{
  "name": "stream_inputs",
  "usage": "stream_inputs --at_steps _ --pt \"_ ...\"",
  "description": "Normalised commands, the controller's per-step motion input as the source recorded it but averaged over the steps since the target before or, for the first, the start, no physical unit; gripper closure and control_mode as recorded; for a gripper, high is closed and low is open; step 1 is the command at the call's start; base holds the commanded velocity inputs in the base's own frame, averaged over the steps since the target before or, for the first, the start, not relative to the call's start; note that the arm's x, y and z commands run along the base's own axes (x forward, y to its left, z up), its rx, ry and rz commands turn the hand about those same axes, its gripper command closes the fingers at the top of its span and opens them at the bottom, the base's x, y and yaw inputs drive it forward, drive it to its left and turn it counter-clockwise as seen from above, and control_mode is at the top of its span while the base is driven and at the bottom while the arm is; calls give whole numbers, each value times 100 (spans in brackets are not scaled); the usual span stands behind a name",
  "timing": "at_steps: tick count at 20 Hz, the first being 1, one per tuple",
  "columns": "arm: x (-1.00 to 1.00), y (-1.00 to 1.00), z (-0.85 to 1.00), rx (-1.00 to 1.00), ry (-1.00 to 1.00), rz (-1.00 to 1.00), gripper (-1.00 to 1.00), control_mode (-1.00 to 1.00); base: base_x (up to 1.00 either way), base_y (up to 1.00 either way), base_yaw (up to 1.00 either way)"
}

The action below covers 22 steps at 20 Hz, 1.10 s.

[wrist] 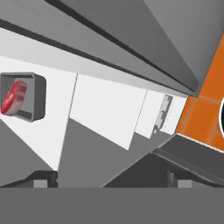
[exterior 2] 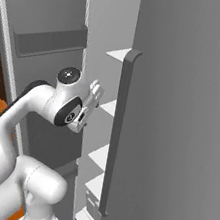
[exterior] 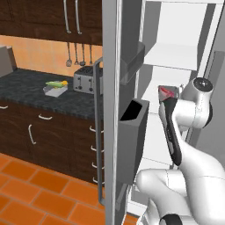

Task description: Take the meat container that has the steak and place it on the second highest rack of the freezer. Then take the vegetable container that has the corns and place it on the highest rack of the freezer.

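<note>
Steak (wrist: 13,97) lay in the meat container (wrist: 38,98) on a white freezer (exterior 2: 181,119) shelf, at nine o'clock in the hand view. Gripper (wrist: 111,179) showed tips apart, empty. Vegetable container (exterior: 56,90) waited on counter (exterior: 26,85); looked light, rigid, best pinched at one rim.

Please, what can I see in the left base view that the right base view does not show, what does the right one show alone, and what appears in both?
Left base view alone: the dark counter with the vegetable container holding the corns, a toaster, hanging utensils, and, inside the freezer, the steak in the meat container on a shelf behind the arm.

Right base view alone: the long vertical handle on the open grey door, and the stepped edges of the white shelves.

Both: the white arm reaching into the open freezer, the grey door bins, and the orange tiled floor.
</note>
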Motion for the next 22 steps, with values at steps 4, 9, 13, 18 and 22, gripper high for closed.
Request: stream_inputs --at_steps 4,9,13,18,22 --pt "-14 41 14 0 0 0 -100 -100 0 0 0" --pt "-8 11 10 0 0 0 -100 -100 0 0 0" --pt "-2 0 0 0 0 0 -100 -100 0 0 0" --pt "0 0 0 0 0 0 -100 100 -54 -27 18" --pt "0 0 0 0 0 0 -100 100 -100 -22 32"
